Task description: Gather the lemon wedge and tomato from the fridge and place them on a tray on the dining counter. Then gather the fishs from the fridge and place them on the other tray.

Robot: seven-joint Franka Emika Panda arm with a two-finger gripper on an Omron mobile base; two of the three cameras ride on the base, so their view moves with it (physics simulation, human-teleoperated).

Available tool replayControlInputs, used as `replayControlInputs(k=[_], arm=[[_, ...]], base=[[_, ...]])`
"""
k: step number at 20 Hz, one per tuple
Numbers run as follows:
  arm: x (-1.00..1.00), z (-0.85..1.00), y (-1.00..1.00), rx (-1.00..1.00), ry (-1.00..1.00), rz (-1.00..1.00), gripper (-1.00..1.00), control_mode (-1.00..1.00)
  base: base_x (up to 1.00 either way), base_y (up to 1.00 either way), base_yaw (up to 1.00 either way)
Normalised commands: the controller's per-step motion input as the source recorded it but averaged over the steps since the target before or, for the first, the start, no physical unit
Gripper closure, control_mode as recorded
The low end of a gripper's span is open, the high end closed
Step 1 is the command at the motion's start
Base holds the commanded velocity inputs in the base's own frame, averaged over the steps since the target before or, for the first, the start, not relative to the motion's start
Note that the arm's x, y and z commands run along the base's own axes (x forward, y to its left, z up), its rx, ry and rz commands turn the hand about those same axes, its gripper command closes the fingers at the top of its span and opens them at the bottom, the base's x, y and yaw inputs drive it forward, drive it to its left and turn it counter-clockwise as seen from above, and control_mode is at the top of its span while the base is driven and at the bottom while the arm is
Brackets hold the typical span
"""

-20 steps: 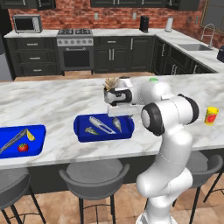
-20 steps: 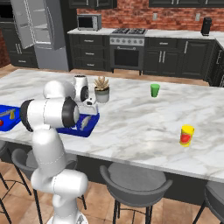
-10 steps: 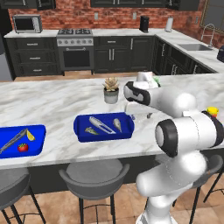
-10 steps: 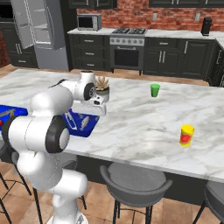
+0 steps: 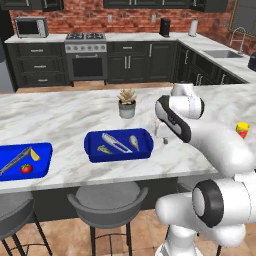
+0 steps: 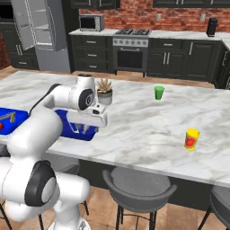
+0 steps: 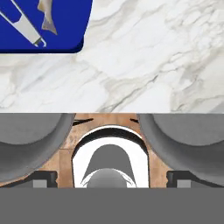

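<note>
A domestic kitchen is shown. A red brick wall [image 5: 125, 12] is seen behind dark cabinets [image 5: 145, 62], a steel oven range [image 5: 86, 60] and a microwave [image 5: 30, 27]. A sink [image 5: 227, 52], a grey fridge [image 6: 42, 40] and a marble dining counter [image 5: 65, 115] with round stools [image 5: 107, 200] are noted.

fish, tongs in blue tray; lemon wedge [image 5: 34, 154], tomato [image 5: 26, 168] in other tray.

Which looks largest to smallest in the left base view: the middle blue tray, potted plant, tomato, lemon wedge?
1. Middle blue tray, clearly largest.
2. Potted plant, though it stands farther from the camera.
3. Tomato and lemon wedge look about alike; too close to rank.
</note>
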Motion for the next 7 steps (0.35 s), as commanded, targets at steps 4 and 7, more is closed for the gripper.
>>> replayControlInputs(k=[4,7], arm=[[-0.62,0.33,0.00,0.00,0.00,-0.02,-1.00,-1.00],[-0.40,0.16,0.00,0.00,0.00,0.00,-1.00,-1.00]], base=[[0.00,0.00,0.00],[0.00,0.00,0.00]])
